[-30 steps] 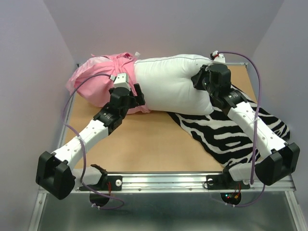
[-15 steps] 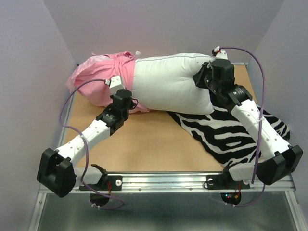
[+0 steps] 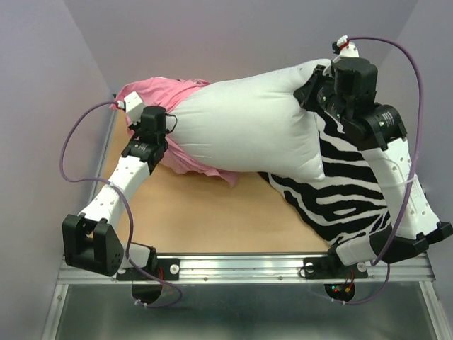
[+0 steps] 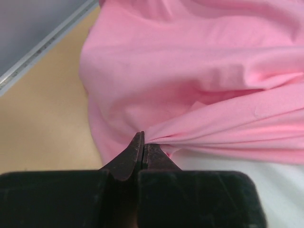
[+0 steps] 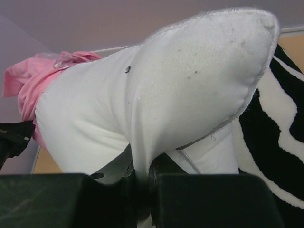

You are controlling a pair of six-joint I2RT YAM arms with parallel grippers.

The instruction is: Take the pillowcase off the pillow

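Both arms pulled apart, so more pillow (image 3: 248, 127) shows now. Left end effector (image 4: 142, 147) is pinched on the pillowcase (image 4: 190, 71), right end effector (image 5: 142, 178) clamps the pillow's corner. Pillowcase's far end is hidden.

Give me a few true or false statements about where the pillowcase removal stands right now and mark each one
1. The left gripper is shut on the pillowcase. True.
2. The right gripper is open, touching nothing. False: it pinches the pillow.
3. The pillowcase is fully off. False: pink fabric still wraps the pillow's left end.
4. A zebra-striped cover lies at the table's right. True.
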